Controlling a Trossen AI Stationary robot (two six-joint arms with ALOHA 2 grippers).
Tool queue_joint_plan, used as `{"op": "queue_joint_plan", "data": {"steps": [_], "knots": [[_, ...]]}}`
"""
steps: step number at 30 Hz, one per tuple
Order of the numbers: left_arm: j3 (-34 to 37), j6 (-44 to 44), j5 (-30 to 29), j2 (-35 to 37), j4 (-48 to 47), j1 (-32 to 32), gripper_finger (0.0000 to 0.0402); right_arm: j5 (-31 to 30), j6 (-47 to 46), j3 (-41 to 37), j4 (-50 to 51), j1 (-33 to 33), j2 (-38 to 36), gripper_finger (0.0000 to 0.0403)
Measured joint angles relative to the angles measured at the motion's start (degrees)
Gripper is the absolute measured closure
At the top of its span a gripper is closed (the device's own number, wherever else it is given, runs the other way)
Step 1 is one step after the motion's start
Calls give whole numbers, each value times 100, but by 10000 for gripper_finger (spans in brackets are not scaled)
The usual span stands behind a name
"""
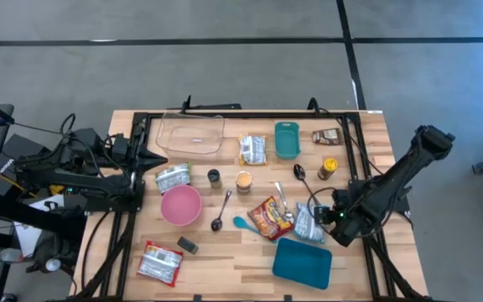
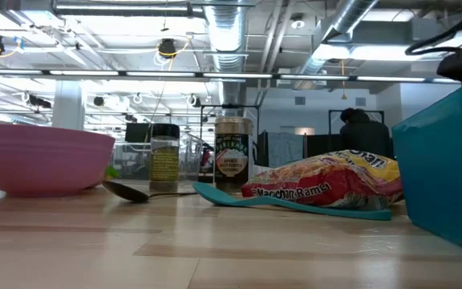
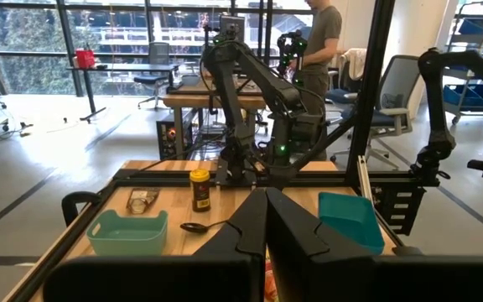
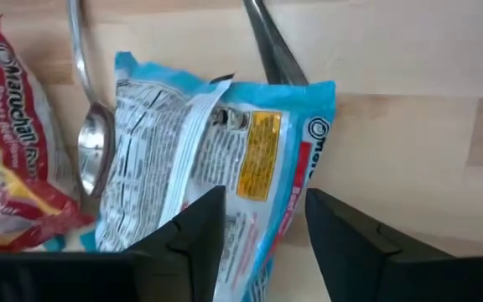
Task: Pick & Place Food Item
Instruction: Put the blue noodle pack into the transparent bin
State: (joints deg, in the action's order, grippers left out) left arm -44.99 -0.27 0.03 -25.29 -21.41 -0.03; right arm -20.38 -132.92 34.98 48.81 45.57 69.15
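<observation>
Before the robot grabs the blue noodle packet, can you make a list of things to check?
1. Right end effector over the blue noodle packet: ok, the packet lies below its fingers.
2. Fingers shut on the packet: not ok, they are still open above it.
3. Spoon out of the way: not ok, its bowl touches the packet's edge.
4. Red noodle packet clear of the grab: cannot tell, it lies very close beside.
5. Teal tray free to take food: ok, nothing lies in it.
6. Left end effector waiting: ok, shut, on the far side of the table.
</observation>
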Motion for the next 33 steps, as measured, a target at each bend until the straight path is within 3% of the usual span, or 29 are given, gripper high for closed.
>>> {"op": "queue_joint_plan", "data": {"steps": [13,25,33], "knots": [[-1,0,0,1,2,-1,402,-309,-38,11,-1321,56,706,248],[1,0,0,1,0,0,402,-658,32,9,-1332,8,707,257],[1,0,0,1,2,1,402,-301,42,7,-956,122,429,293]]}}
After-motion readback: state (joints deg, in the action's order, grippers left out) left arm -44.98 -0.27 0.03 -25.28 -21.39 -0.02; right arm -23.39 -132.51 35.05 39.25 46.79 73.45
